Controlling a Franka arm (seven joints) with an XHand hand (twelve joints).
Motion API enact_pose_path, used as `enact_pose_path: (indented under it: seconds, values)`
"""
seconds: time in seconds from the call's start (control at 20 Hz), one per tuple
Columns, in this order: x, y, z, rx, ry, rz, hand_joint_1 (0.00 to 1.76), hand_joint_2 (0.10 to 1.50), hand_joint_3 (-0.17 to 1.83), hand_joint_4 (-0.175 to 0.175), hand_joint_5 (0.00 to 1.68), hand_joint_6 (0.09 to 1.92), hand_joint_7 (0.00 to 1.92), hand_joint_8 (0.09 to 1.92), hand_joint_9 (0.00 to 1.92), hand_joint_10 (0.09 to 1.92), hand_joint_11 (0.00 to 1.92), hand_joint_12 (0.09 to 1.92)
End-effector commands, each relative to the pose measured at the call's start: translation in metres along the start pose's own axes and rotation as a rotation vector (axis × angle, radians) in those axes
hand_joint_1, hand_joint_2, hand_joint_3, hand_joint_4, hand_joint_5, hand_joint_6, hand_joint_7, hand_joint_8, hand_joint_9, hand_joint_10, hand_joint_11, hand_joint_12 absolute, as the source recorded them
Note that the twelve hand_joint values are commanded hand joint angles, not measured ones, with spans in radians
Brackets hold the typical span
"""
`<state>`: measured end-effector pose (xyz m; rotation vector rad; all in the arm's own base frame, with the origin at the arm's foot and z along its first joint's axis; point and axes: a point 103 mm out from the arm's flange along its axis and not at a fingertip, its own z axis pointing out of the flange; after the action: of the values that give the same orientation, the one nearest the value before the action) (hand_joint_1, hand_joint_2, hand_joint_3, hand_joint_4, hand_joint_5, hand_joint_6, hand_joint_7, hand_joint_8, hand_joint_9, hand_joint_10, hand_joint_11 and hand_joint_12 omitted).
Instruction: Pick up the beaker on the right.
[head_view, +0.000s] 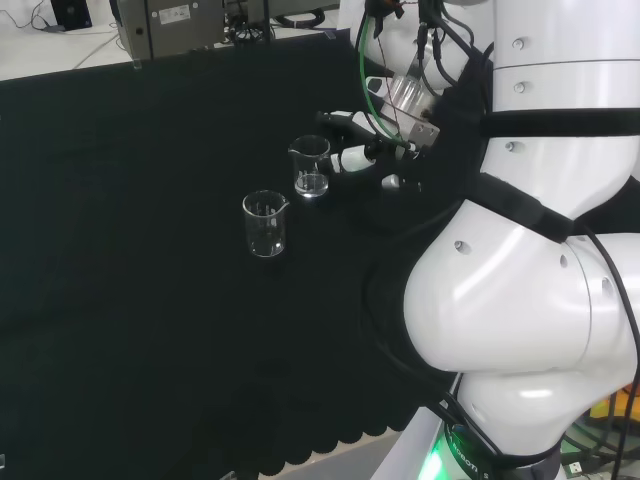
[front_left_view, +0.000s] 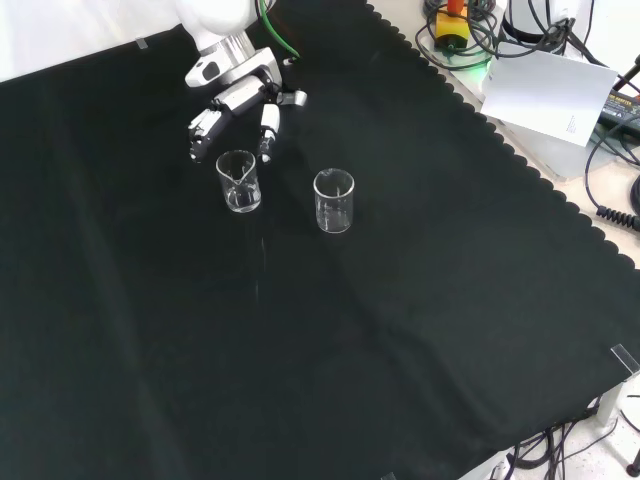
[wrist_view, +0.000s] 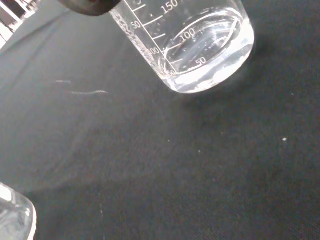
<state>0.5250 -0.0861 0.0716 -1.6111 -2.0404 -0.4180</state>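
Found the hand (head_view: 372, 152) low over the black cloth (head_view: 130, 300), just right of the farther beaker in the head view, fingers (head_view: 345, 157) spread apart and lightly bent toward the glass, gripping nothing. Could not tell whether any fingertip touched the rim.

Counted 2 clear beakers in the head view. Placed the left beaker (head_view: 265, 224) nearer the camera, upright, apart from the hand. Placed the right beaker (head_view: 311, 166) a little farther off and to the right, upright, spout turned left, between the left beaker and the fingers. Saw the arm's white links (head_view: 540, 260) at the far right.

Met the same pair in the front view: the right beaker (front_left_view: 238, 181) on the left there, directly below the hand (front_left_view: 235, 95), with fingers (front_left_view: 203, 130) reaching down on either side of its far rim; the left beaker (front_left_view: 334, 201) to its right, near but not touching.

Caught, in the wrist view, the right beaker (wrist_view: 210, 55) close and large, standing on the cloth (wrist_view: 175, 160), and an edge of the left beaker (wrist_view: 12, 220) in a corner.
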Motion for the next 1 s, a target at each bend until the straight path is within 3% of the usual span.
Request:
enact_pose_path:
  seconds: [0.05,0.2,0.6,1.0]
  values:
    - [-0.002,0.008,0.009,-0.042,0.041,-0.05,0.72,0.89,-0.17,-0.049,0.31,0.09,0.15,0.67,0.3,0.62,0.05,1.4]
    - [-0.001,0.013,0.015,-0.024,0.049,-0.078,0.72,0.88,-0.17,-0.054,0.32,0.09,0.19,0.69,0.32,0.63,0.05,1.4]
    - [-0.002,0.022,0.025,0.011,0.08,-0.089,0.72,0.88,-0.17,-0.057,0.33,0.09,0.2,0.71,0.34,0.63,0.01,1.4]
    - [-0.007,0.026,0.032,-0.034,0.138,-0.112,0.73,0.88,-0.17,-0.059,0.34,0.09,0.2,0.71,0.36,0.63,0.02,1.41]
